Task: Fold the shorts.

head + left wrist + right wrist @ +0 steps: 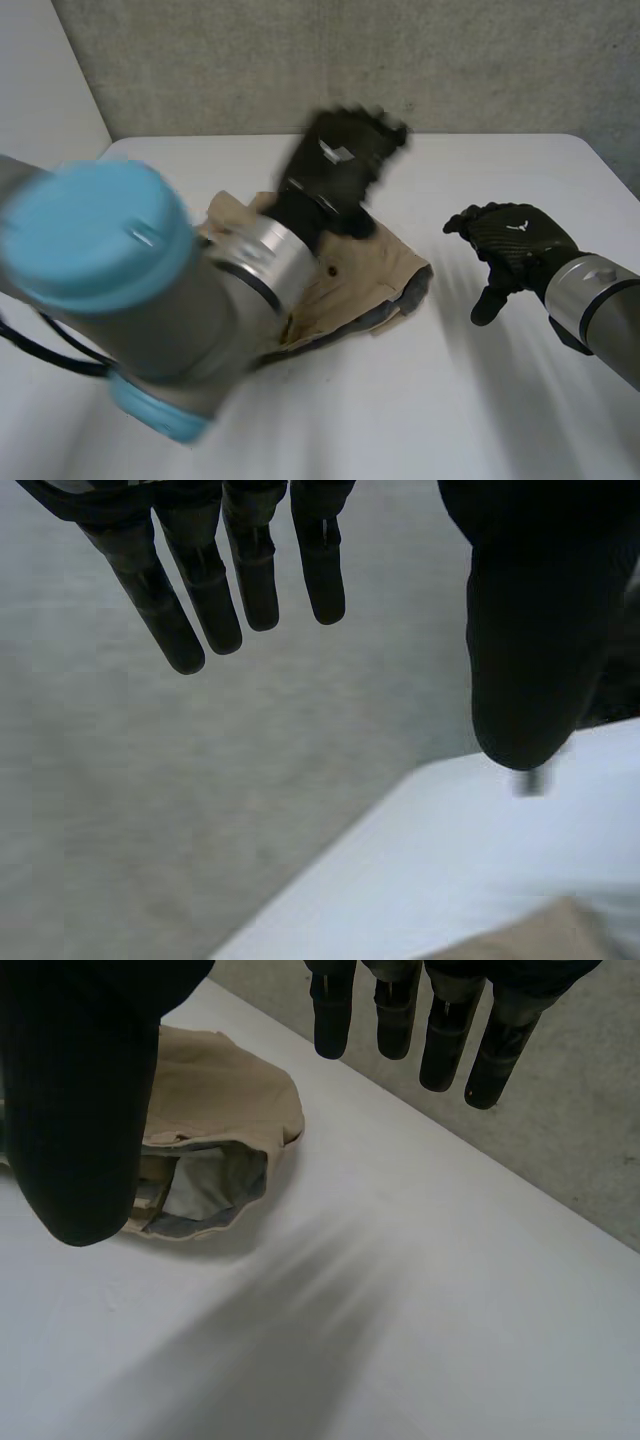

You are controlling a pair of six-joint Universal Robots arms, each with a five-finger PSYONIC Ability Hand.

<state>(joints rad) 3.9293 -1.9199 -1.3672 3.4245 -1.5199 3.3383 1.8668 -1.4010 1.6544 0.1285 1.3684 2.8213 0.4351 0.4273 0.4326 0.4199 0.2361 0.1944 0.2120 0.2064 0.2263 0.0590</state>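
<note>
The shorts (375,270) lie as a loose tan bundle on the white worktop (450,400), seemingly doubled over once, with the end nearest the right hand (515,245) gaping so that a grey lining (200,1190) shows inside. Neither hand has hold of the cloth, so the step in hand looks like taking a fresh grip for the next fold. To do it well, the right hand should come in low at that gaping end and pinch every layer together, not just the top one. It should lift only enough to clear the worktop, then lay the end across the rest of the shorts so the edges meet. The left hand (340,160) would best press flat on the middle of the shorts, so the bundle does not slide or unroll while the end is carried over. As for pose, the left hand hangs in the air above the far part of the shorts, its fingers (255,570) straight and spread, thumb apart, holding nothing. The right hand hovers beside the shorts and clear of them, palm down, its fingers (440,1030) straight and slightly apart, likewise empty.
</note>
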